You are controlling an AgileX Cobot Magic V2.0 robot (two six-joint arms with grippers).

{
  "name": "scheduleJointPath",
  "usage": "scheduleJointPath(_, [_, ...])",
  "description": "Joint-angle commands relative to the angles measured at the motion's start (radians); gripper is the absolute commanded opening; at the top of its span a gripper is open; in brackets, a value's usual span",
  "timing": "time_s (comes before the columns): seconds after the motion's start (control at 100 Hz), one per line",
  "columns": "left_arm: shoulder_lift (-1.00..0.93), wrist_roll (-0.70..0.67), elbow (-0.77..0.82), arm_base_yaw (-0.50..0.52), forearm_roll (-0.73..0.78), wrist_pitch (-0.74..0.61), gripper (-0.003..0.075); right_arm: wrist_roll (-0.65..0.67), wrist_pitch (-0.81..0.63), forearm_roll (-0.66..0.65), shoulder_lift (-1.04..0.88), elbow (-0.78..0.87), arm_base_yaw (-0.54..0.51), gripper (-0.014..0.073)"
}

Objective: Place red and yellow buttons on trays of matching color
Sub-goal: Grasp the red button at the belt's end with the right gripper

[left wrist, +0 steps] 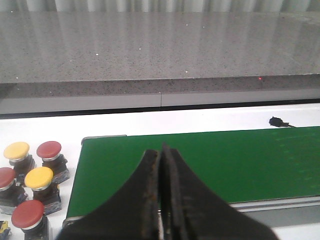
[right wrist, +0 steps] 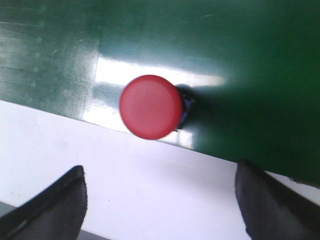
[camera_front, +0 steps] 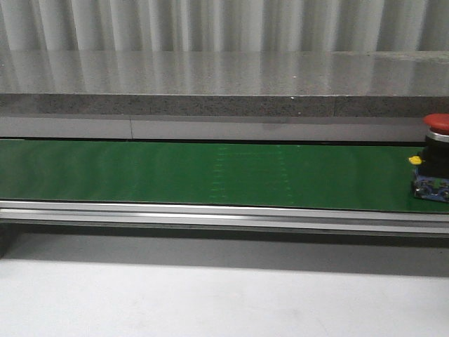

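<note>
- Front view: a red button (camera_front: 437,123) with a dark body and a small yellow part stands at the far right edge of the green conveyor belt (camera_front: 210,172), partly cut off by the frame. A metal rail (camera_front: 210,210) runs along the belt's near side; a grey stone ledge (camera_front: 210,77) lies behind it.
- Right wrist view: the right gripper (right wrist: 162,205) has its two dark fingers (right wrist: 55,205) spread wide, holding nothing. The same red button (right wrist: 150,107) is seen from above, near the belt's edge where it meets the white table (right wrist: 150,175), beyond the fingertips and between their lines.
- Left wrist view: the left gripper (left wrist: 161,155) has its jaws pressed together with nothing between them, above the end of the belt (left wrist: 225,160).
- Beside that belt end, on the white table, stands a cluster of five buttons: three red (left wrist: 48,149) and two yellow (left wrist: 16,150), set close together.
- A small black object (left wrist: 276,121) lies on the table beyond the belt.
- No writing, label or brand can be read in any view.
</note>
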Motion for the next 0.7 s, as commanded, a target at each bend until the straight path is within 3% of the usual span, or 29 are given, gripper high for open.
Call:
scheduleJointPath(0.0, [0.007, 0.002, -0.024, -0.009, -0.013, -0.069, -0.0020, -0.063, -0.021, 0.054, 0.011, -0.032, 0.000, 0.0604])
scheduleJointPath(0.31, [0.007, 0.002, -0.024, -0.009, -0.013, -0.069, -0.0020, -0.082, -0.159, -0.004, 0.129, -0.032, 0.000, 0.0587])
scheduleJointPath(0.38, [0.007, 0.002, -0.024, -0.009, -0.013, -0.069, -0.0020, -0.082, -0.162, -0.029, 0.142, -0.032, 0.000, 0.0507])
scheduleJointPath(0.53, [0.007, 0.002, -0.024, -0.009, -0.013, -0.069, -0.0020, -0.082, -0.165, -0.029, 0.146, -0.032, 0.000, 0.0246])
scheduleJointPath(0.6, [0.007, 0.002, -0.024, -0.009, -0.013, -0.069, -0.0020, -0.082, -0.166, -0.030, 0.146, -0.032, 0.000, 0.0192])
scheduleJointPath(0.69, [0.007, 0.002, -0.024, -0.009, -0.013, -0.069, -0.0020, -0.082, -0.169, -0.030, 0.136, -0.032, -0.004, 0.0185])
